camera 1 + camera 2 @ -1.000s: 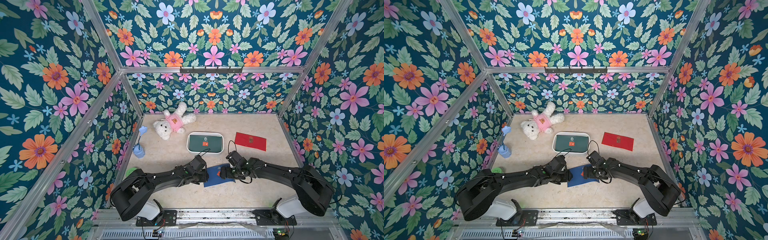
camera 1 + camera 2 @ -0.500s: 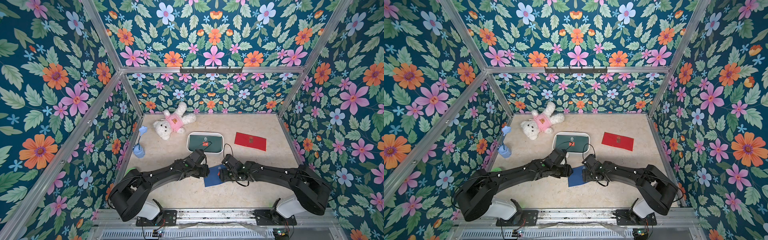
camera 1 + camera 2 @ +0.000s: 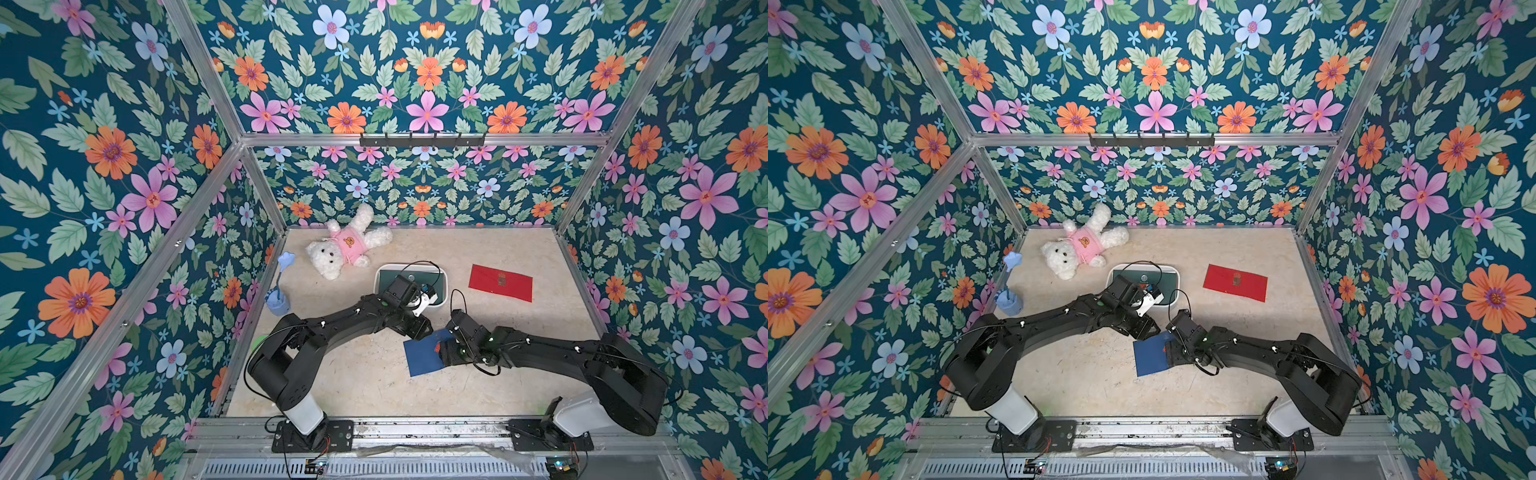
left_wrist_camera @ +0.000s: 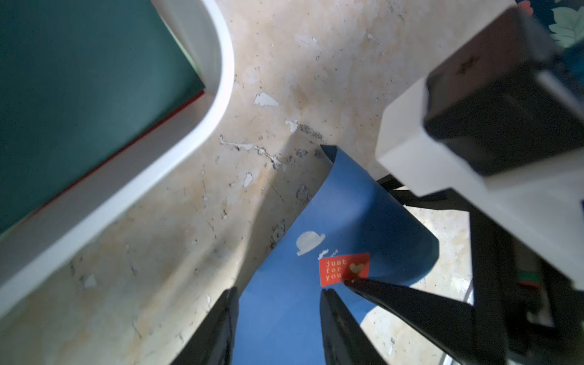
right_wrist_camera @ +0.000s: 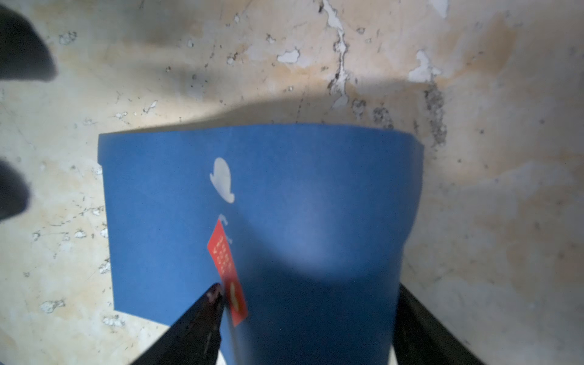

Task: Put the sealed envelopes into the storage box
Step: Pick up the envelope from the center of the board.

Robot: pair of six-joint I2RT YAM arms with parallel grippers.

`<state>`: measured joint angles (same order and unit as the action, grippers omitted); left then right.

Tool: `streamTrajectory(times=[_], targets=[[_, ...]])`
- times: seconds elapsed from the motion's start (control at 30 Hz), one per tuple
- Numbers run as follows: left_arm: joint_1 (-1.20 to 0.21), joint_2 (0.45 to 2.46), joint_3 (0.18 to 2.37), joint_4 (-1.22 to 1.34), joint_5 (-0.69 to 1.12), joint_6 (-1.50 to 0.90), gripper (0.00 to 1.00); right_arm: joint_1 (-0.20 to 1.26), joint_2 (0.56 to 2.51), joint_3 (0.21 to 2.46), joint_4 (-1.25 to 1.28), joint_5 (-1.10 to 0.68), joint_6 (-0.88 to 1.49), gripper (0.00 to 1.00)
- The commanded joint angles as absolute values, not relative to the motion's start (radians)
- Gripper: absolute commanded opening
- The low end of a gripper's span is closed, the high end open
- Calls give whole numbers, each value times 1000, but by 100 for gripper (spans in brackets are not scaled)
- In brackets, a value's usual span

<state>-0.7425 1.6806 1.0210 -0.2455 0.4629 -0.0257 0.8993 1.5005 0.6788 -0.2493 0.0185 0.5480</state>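
Nearest the robot's base, toward the front middle of the beige table (image 3: 353, 386), a navy envelope (image 3: 422, 355) is lying with one end rising off the surface. The right gripper (image 5: 308, 286) is leaning in from the right and squeezing it. One finger (image 5: 202, 316) is pressing beside the red sticker seal (image 5: 227, 268) and the other is sitting at the paper's edge. The paper is bowing up in an arch between them, so the jaws are standing wide on the envelope. The left gripper (image 4: 278, 292) is leaning in from the left, its fingers standing part way apart over the envelope's end. Whether they are touching the paper is not clear.

Just beyond, the storage box (image 3: 444, 284) is sitting near the table's middle, partly behind the left arm's wrist. A dark green envelope (image 3: 392, 276) is lying flat inside it, and the left wrist view is showing a thin red edge (image 4: 164, 121) under that green one. To the box's right, apart from it, a red envelope (image 3: 500, 283) is lying flat on the table. By the left wall, a small blue cup (image 3: 277, 302) is holding a blue flower. Farthest back, a white teddy bear (image 3: 347, 249) in a pink shirt is lying near the rear wall.
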Motion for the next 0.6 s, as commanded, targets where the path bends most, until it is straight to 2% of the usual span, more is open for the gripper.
streamTrajectory(times=[0.0,0.57], targets=[[-740,1733,1054,-243,562,75,49,898,1535,656,-326,-46,546,81],[-735,1879,1112,-209,631,133,50,898,1568,666,-303,-69,529,80]])
